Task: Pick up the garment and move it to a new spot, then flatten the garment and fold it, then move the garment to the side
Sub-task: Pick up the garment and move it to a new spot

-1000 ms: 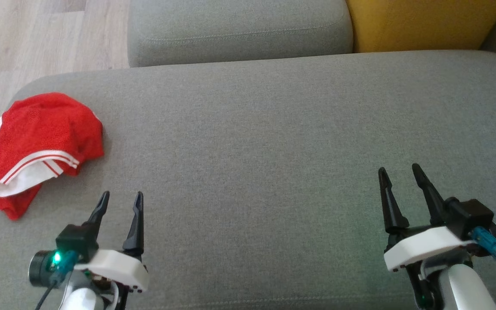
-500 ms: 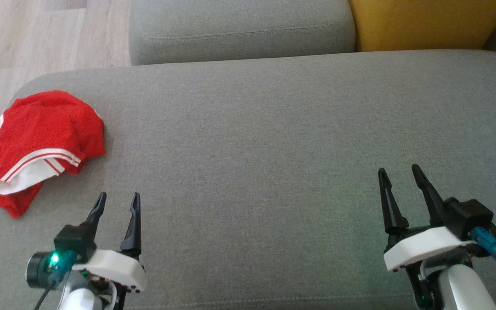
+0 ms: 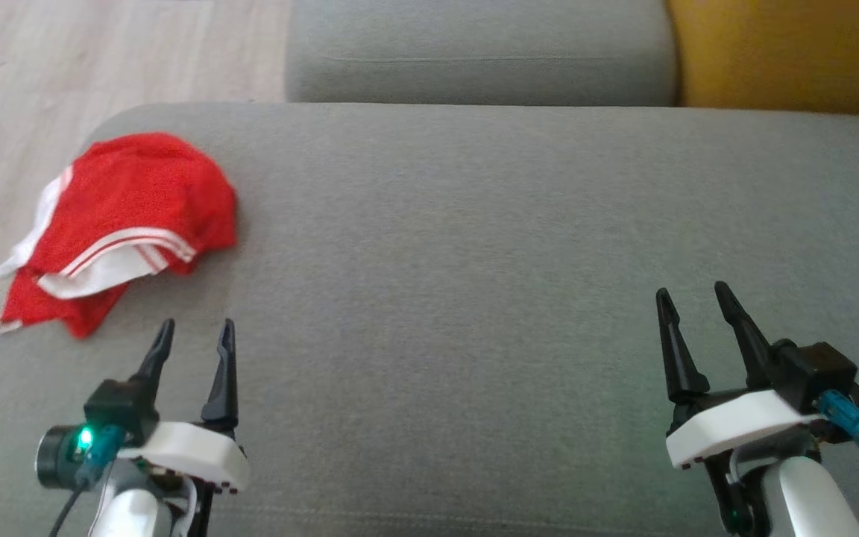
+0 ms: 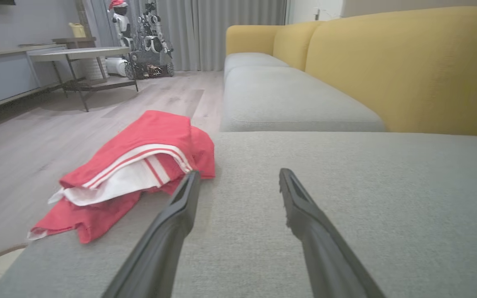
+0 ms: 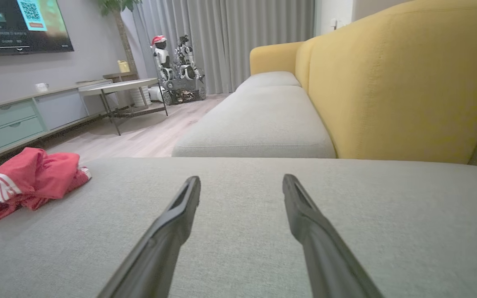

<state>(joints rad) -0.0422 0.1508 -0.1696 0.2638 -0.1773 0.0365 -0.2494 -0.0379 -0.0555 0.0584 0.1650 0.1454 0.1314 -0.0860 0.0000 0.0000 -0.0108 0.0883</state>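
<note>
Garment (image 3: 127, 224): red fabric with white stripes and a white panel, crumpled in a heap. It lies at the far left end of the grey sofa cushion (image 3: 474, 261), reaching that cushion's left edge beside the pale wooden floor (image 3: 101, 52).

Left hand (image 3: 198, 324): fingers spread, nothing between them. It is over the cushion, near the heap's closer side and apart from it.

Right hand (image 3: 691, 289): fingers spread, empty. It is over the cushion's right part, well apart from the garment.

Second cushion (image 3: 474, 52), also grey, lies beyond. The yellow backrest (image 3: 787, 52) is at the far right.
</note>
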